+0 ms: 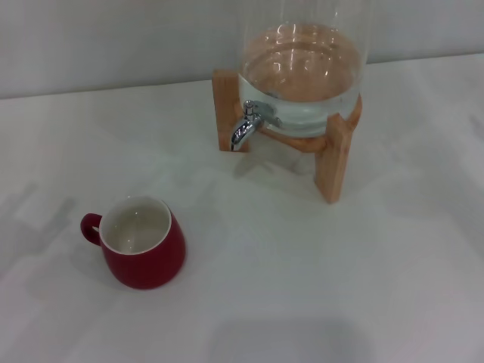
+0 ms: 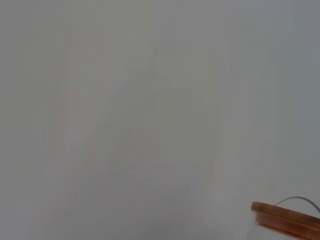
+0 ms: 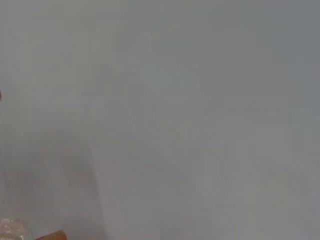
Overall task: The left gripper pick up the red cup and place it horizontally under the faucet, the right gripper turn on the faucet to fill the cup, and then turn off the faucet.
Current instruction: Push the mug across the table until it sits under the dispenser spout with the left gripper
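The red cup (image 1: 142,242) stands upright on the white table at the front left, its cream inside empty and its small handle pointing left. The chrome faucet (image 1: 248,123) sticks out from the front of the clear glass water dispenser (image 1: 302,72), which holds water and rests on a wooden stand (image 1: 334,155) at the back middle. The cup stands well to the front left of the faucet. Neither gripper shows in any view. The left wrist view shows only a pale wall and the dispenser's wooden lid (image 2: 285,217).
The white table (image 1: 302,272) spreads around the cup and the stand. A pale wall runs along the table's back edge. The right wrist view shows the pale wall and a small bit of the dispenser's top (image 3: 30,234) at its edge.
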